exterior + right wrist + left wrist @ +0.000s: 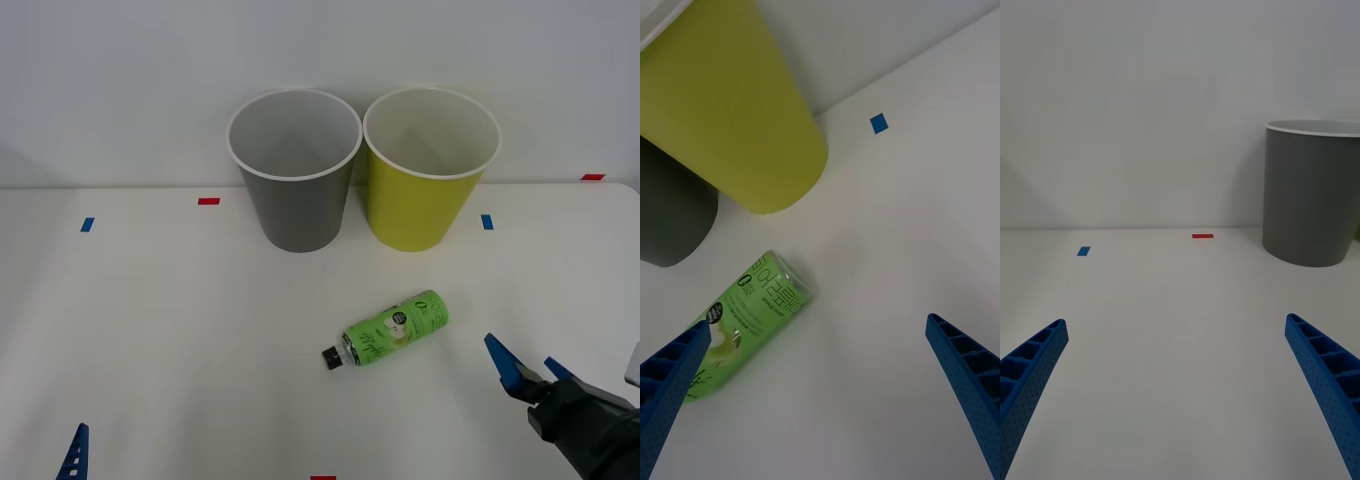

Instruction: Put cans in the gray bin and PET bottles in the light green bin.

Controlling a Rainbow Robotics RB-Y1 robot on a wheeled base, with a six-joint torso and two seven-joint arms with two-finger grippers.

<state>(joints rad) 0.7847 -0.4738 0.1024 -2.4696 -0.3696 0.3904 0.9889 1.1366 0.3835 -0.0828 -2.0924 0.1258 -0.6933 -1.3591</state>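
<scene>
A white table (150,330) fills the front view, set against a pale wall. At the far left, low in the corner, one blue ribbed fingertip of the left gripper (73,455) pokes into view, near the table's front edge and well apart from everything else. Its wrist view shows its two fingers (1030,367) spread wide over bare tabletop, holding nothing, with a blue tape mark (1083,250) and a red tape mark (1202,235) farther off on the table.

Moving right, the gray bin (295,190) stands upright at the back of the table, open mouth up, with a white rim and whitish inside. Just beside it on its right stands the light green bin (425,190), also upright and of matching size — the two rims nearly touch.

In front of the bins, and nearer the green one, the PET bottle (390,330) lies on its side on the table. It is small, wrapped in a bright green label with white marks, and its black cap points toward the left and the table's front edge. It is outside both bins.

At the lower right, the right gripper (530,372) hovers near the bottle, on its right, not touching it. Its blue fingers (966,375) are spread apart and empty — in the right wrist view the bottle lies beside one fingertip rather than between the two.
</scene>
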